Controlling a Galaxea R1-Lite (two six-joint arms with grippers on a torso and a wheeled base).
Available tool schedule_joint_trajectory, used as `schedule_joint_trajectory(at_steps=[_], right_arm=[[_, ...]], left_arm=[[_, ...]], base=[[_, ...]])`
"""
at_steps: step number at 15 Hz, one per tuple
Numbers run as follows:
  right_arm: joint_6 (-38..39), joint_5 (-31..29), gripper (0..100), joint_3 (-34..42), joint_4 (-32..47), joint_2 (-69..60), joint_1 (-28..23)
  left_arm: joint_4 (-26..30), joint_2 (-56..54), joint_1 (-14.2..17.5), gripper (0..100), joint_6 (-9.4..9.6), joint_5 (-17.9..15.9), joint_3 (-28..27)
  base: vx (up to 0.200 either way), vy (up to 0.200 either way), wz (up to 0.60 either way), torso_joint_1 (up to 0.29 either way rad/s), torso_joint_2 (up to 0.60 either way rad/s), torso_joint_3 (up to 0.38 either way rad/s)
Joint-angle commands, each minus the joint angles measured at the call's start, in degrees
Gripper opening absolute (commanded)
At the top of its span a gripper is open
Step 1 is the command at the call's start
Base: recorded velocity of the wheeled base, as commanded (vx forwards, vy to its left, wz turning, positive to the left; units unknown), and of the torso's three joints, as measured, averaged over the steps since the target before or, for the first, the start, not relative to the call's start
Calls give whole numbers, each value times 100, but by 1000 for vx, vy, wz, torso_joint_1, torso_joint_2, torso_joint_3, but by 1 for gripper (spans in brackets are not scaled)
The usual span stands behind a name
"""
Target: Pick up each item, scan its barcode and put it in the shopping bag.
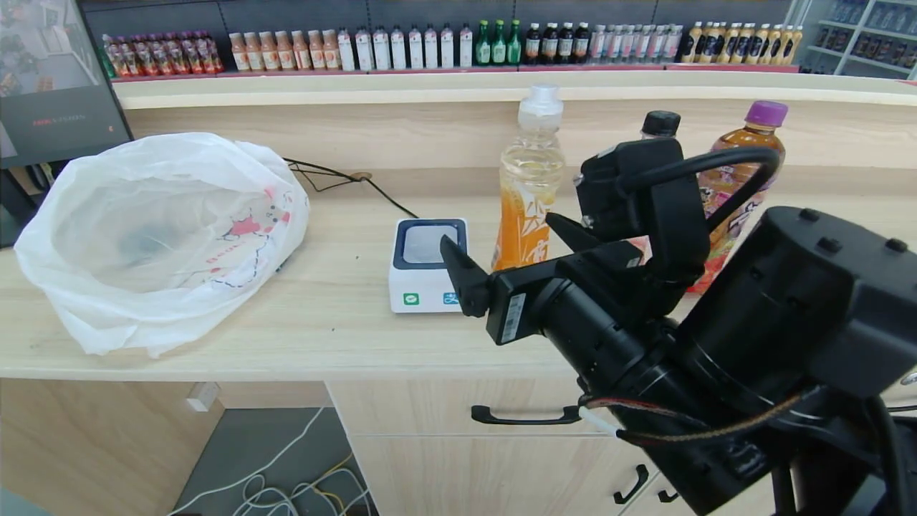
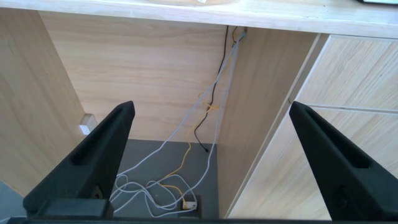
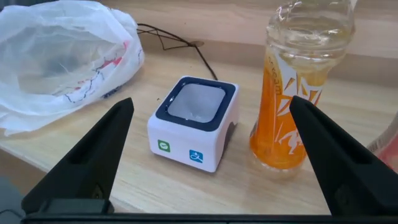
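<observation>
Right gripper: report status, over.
Right gripper open, empty, facing orange bottle. Left gripper open, below counter edge. Scanner stands between bottle and shopping bag.

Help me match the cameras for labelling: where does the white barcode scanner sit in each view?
Head view: scanner on the counter, between the shopping bag and the orange bottle.
Right wrist view: scanner at centre, close up.
Left wrist view: aimed under the counter, at floor cables.
Shared landmark: the orange bottle beside the scanner.

Matte black right arm bears screw-studded housing, looped cable, white sticker, 2 wedge fingers.
</observation>
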State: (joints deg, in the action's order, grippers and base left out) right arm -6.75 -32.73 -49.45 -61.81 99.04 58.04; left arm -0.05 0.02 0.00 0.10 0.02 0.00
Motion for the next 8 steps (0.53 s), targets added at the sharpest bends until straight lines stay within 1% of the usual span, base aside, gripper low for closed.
schedule_joint_trajectory(at_steps=[1,3,6,8], right_arm=[[-1,30,100,-259,2,28,-91],[7,127,100,-241,2,90,-293],[-1,540,100,-294,11,169,-618],[-1,601,100,-320,11,230,-803]], left_arm=[[-4,-2,0,100,-1,6,0],[-4,-2,0,100,-1,-2,0],[5,-2,0,100,-1,6,0],[-4,-2,0,100,-1,6,0]], base=[[0,0,0,0,0,0],[0,0,0,0,0,0],[0,0,0,0,0,0],[0,0,0,0,0,0]])
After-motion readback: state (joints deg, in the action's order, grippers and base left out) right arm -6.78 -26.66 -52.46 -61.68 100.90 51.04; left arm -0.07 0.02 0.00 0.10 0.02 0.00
